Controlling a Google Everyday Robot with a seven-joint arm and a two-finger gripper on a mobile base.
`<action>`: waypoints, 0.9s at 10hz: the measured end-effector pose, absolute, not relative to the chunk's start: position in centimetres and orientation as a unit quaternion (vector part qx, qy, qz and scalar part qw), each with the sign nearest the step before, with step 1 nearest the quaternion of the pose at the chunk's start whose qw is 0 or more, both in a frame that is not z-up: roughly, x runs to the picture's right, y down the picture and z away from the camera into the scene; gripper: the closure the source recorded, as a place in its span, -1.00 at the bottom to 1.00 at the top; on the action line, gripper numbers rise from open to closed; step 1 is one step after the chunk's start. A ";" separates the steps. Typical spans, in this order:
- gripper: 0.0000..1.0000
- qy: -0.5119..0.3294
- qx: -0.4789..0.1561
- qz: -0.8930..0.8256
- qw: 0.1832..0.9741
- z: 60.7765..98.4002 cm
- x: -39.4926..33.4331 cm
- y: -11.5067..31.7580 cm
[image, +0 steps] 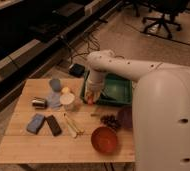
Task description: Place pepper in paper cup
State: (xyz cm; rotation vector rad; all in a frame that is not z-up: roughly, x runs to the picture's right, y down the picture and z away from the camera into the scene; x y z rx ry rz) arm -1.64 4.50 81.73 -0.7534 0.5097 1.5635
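Observation:
My gripper (91, 96) hangs from the white arm over the left edge of the green tray (117, 90). It points down and is shut on a small red-orange pepper (90, 100) that shows at its fingertips. The paper cup (67, 99), off-white with a round pale rim, stands upright on the wooden table (23, 142), just left of the gripper and slightly lower in the view. The pepper is held above the table, beside the cup and not over its opening.
A grey-blue cup (55, 84) and a metal can (38, 103) stand left of the paper cup. A blue sponge (36, 123), a dark bar (53, 125) and a yellow item (73, 125) lie in front. Grapes (109, 121), a purple bowl (125, 116) and an orange-red bowl (104, 139) sit to the right.

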 end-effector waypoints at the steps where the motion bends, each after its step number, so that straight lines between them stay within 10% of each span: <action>1: 1.00 0.229 -0.320 0.673 0.626 82.2 -1.9 4.2; 9: 1.00 0.249 -0.277 0.638 0.674 83.4 -6.3 2.1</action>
